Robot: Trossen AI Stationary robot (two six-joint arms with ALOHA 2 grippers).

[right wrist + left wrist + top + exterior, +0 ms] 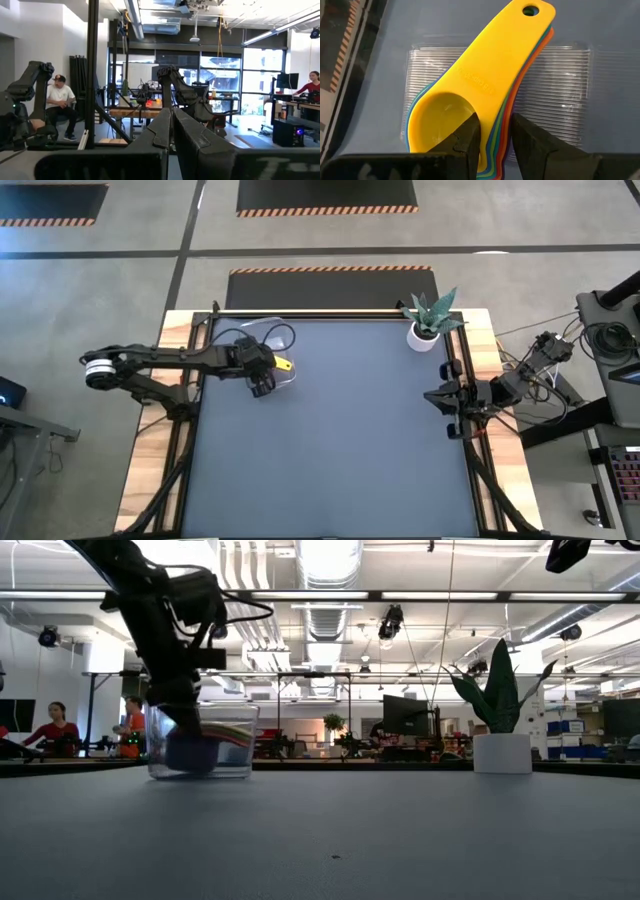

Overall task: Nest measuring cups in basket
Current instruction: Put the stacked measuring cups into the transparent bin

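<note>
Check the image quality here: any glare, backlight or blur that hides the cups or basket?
Low view: bright ceiling lights backlight the left end effector into a silhouette at the basket. Left wrist view: the yellow cup is sharp, with streaky glare on the basket's ribbed floor. High view: even light, basket nearly invisible.

Dark table, not much on it

Clear basket sits near the far left corner, white plant pot near the far right corner.
</note>
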